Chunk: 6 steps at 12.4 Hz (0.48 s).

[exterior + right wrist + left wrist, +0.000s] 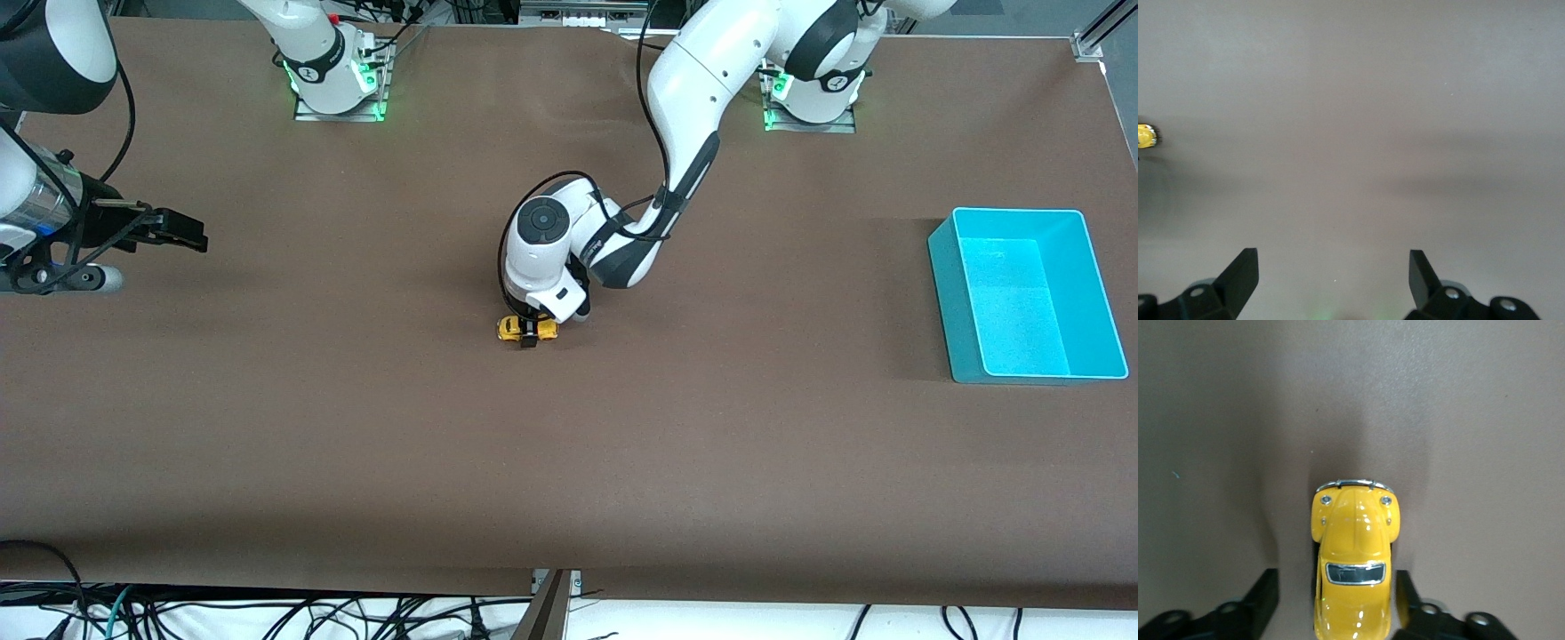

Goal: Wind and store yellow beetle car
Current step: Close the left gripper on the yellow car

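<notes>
The yellow beetle car [526, 328] stands on its wheels on the brown table near the middle. My left gripper [530, 336] is down at the table with its fingers on both sides of the car. In the left wrist view the car [1355, 560] sits between the black fingers [1265, 597]. One finger is close against the car's side and a clear gap shows at the other, so the left gripper [1337, 595] is open. My right gripper [188, 233] waits open and empty over the right arm's end of the table. The right wrist view shows the right gripper [1333, 270] and the car [1146, 135] small at the edge.
The teal bin [953, 307] stands open and empty at the left arm's end of the table, well away from the car. The brown table [569, 462] is bare around the car. Cables hang below the table's front edge.
</notes>
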Each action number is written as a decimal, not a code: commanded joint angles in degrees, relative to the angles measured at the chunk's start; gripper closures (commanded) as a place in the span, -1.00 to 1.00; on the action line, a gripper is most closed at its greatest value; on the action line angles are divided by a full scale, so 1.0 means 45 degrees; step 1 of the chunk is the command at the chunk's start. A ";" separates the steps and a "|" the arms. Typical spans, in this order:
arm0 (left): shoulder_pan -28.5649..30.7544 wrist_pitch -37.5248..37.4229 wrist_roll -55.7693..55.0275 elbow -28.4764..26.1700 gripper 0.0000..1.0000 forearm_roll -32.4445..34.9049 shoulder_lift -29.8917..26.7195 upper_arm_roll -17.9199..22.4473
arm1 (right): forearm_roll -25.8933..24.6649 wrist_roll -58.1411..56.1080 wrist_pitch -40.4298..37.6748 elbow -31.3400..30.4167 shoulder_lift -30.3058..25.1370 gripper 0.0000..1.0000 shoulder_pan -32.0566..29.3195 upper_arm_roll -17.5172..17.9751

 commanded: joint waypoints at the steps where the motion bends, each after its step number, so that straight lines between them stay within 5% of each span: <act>1: -0.0040 -0.0066 -0.0227 0.0387 1.00 -0.0192 0.0213 0.0136 | -0.0299 0.0234 -0.0094 -0.0237 -0.0211 -1.00 0.0101 -0.0039; 6: 0.1225 -0.2677 0.0727 0.0250 1.00 -0.0074 -0.1073 0.0409 | -0.0279 0.0703 -0.0114 -0.0024 0.0120 -1.00 0.0160 -0.0020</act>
